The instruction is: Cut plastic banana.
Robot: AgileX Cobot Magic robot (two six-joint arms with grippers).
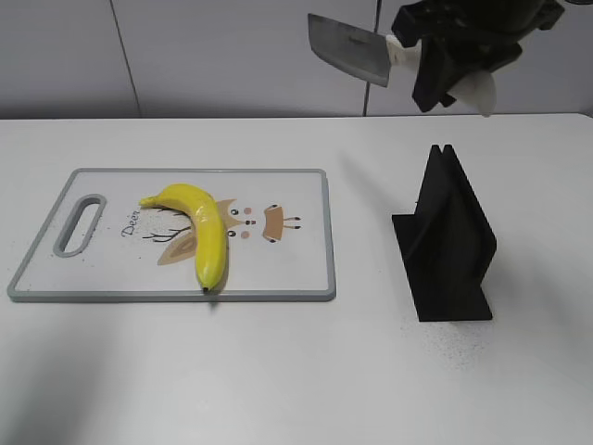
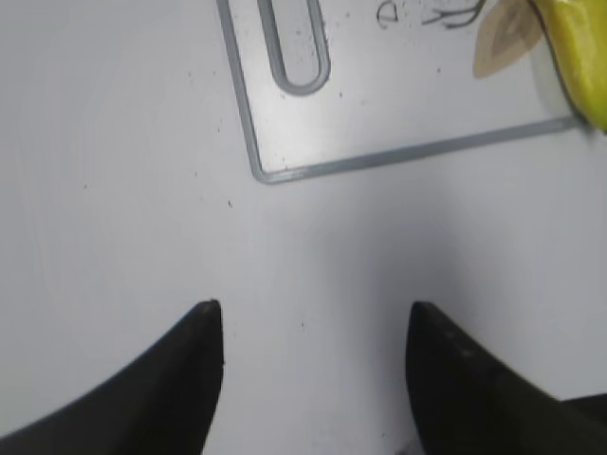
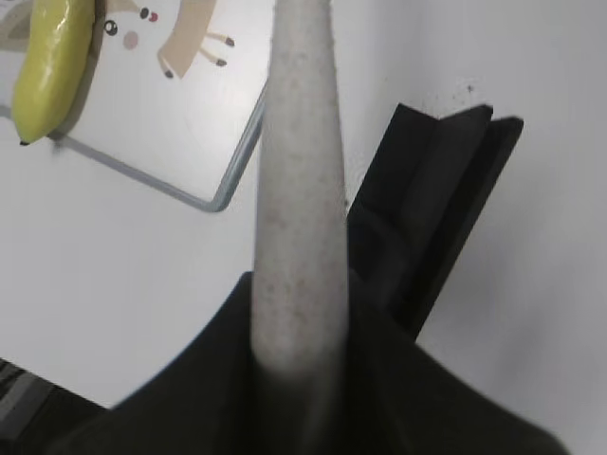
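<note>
- White surface [image 1: 278, 371], cutting board [image 1: 296, 269] left of centre.
- Black knife stand [image 1: 445, 241] right of centre, empty.
- Right gripper [image 1: 445, 65], top right, fingers clamped on knife [image 1: 347, 48], blade raised high.
- Plastic banana [image 1: 204, 227] lies on board, tip at near edge.
- Left gripper [image 2: 313, 351] fingers wide, nothing held, just off board's corner.
- Judgement: bring knife back to black stand and let go of it there.

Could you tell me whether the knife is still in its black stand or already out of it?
Out. The knife is held up in the air by the right pincer, well above the black stand, whose slot is empty.
</note>
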